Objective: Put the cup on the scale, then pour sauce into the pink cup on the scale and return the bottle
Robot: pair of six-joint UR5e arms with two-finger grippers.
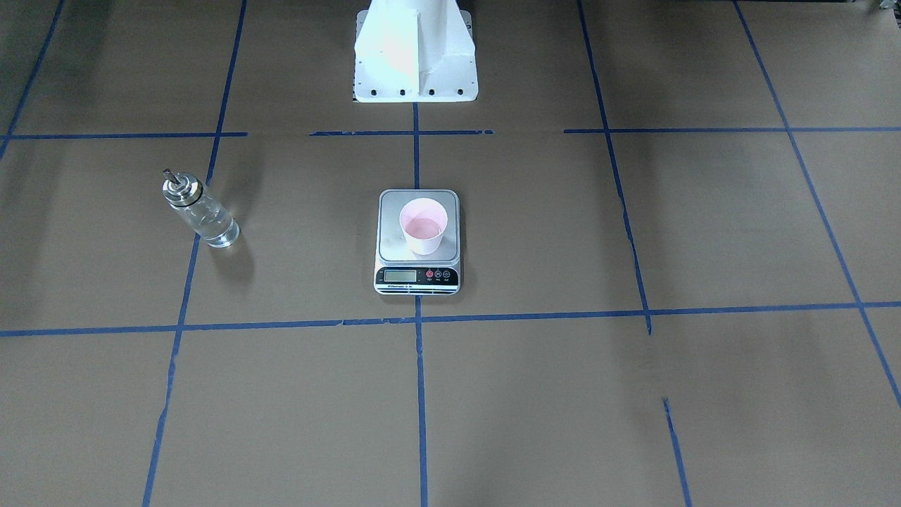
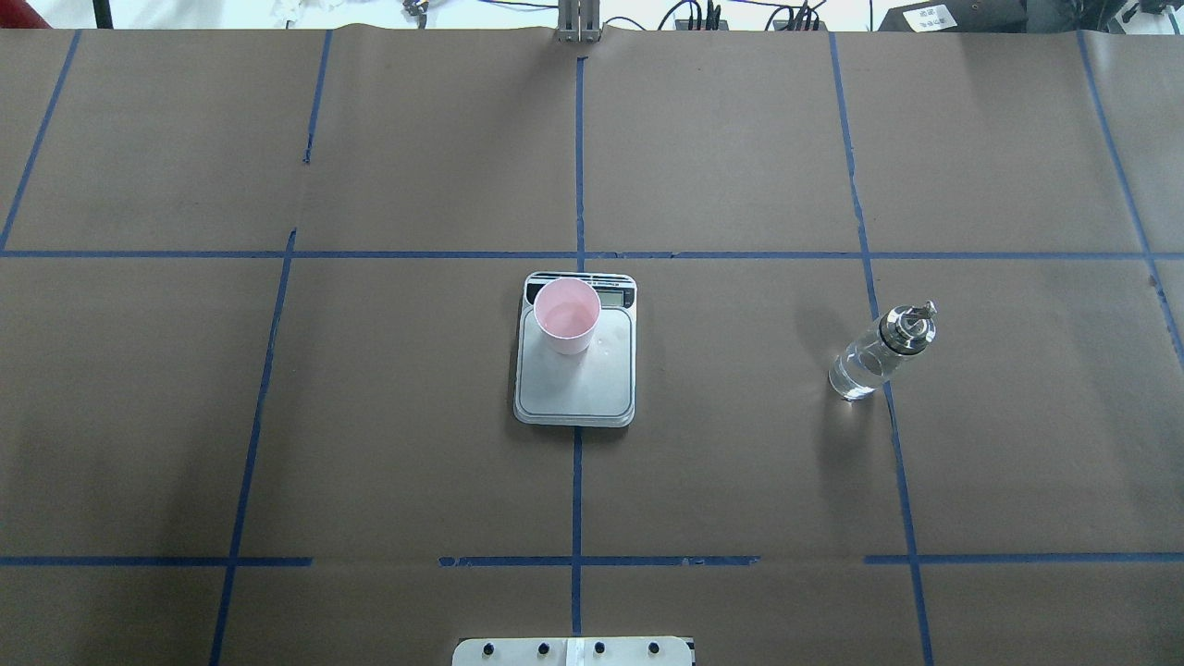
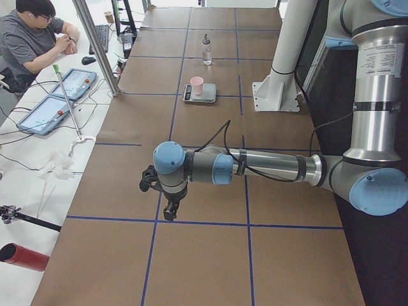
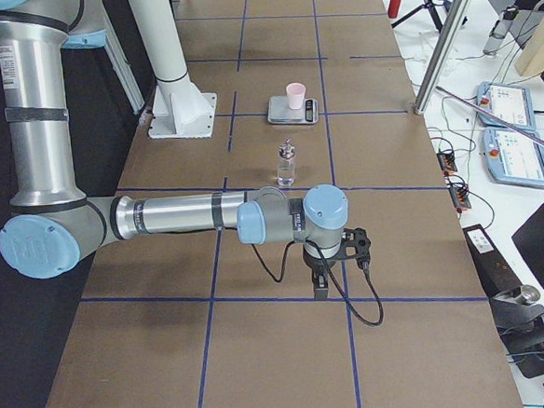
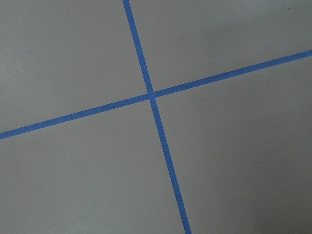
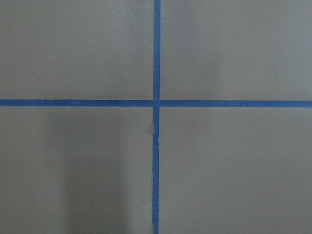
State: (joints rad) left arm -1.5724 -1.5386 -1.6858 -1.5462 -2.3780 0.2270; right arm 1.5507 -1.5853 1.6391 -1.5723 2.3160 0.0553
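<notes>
The pale pink cup (image 2: 566,314) stands upright on the silver scale (image 2: 578,393), towards its display end; both also show in the front view, the cup (image 1: 424,227) on the scale (image 1: 391,232). The clear glass bottle (image 2: 879,356) with its metal cap and spout stands upright on the table on the robot's right, apart from the scale, with clear sauce inside (image 1: 211,224). My left gripper (image 3: 171,213) and right gripper (image 4: 322,289) hang over the table's two ends, far from these things. Whether they are open or shut I cannot tell.
Brown paper with a blue tape grid (image 2: 578,254) covers the table. The robot's white base (image 1: 415,56) stands behind the scale. Both wrist views show only a tape crossing (image 5: 151,94) (image 6: 156,103). An operator (image 3: 32,38) sits at a side desk with tablets (image 3: 54,102).
</notes>
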